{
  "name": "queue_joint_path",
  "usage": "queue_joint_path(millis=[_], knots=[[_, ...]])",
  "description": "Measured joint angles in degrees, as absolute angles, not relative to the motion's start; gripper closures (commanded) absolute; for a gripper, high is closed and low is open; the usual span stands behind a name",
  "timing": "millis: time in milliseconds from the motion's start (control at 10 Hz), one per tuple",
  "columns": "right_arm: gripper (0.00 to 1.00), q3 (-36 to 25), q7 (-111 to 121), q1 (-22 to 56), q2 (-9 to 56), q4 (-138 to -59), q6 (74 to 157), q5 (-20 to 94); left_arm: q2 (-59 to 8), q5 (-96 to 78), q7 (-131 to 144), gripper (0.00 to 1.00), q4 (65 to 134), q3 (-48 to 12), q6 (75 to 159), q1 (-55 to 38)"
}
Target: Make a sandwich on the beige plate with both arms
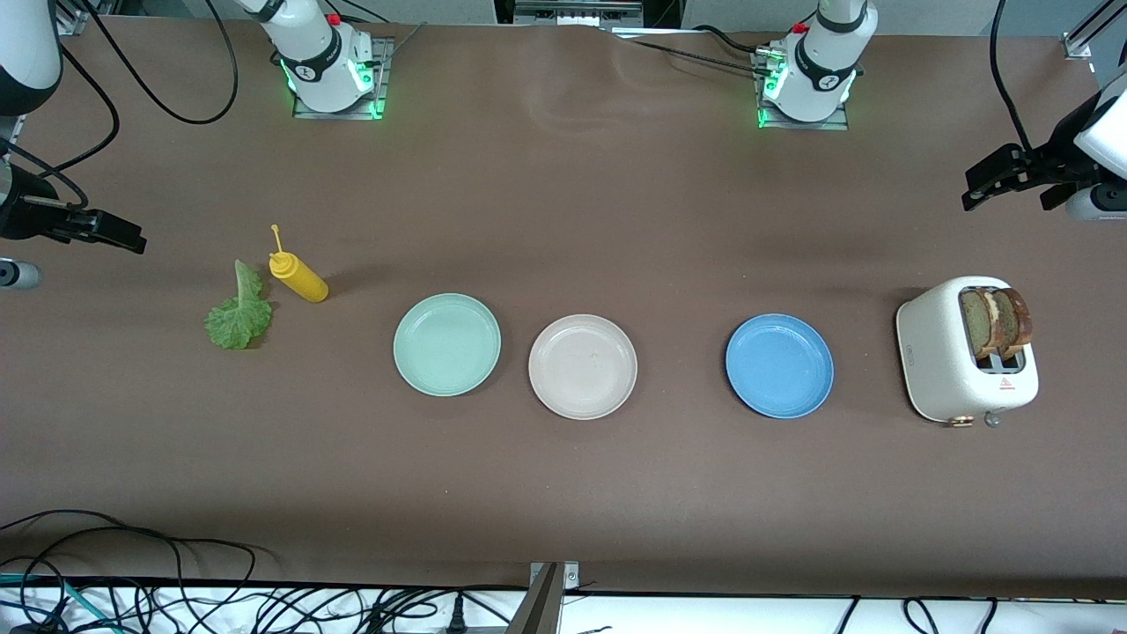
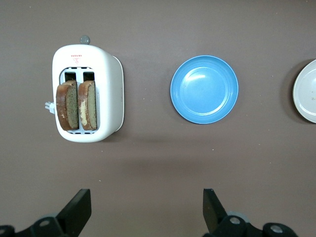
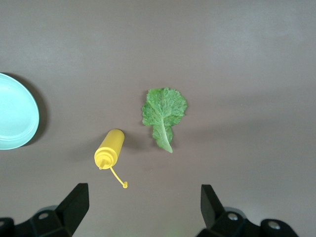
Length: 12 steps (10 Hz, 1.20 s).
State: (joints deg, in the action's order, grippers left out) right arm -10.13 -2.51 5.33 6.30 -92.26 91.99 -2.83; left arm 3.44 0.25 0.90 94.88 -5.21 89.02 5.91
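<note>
Now beige plate (image 1: 582, 366) bare, both grippers (left (image 2: 145, 210), right (image 3: 143, 207)) open, aloft.

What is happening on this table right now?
Nothing is held yet. Both pincers are open and up: the left pincer over the table near the toaster, which holds two bread slices; the right pincer near the lettuce leaf. The beige plate has nothing on it.
</note>
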Motion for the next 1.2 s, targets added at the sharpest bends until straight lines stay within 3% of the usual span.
queue_joint_path(millis=[1200], knots=[[0.00, -9.99, -6.05, 5.45, 6.27, -92.24, 91.98, -2.78, 3.20, 0.25, 0.90, 0.00, 94.88, -4.80, 89.02, 5.98]])
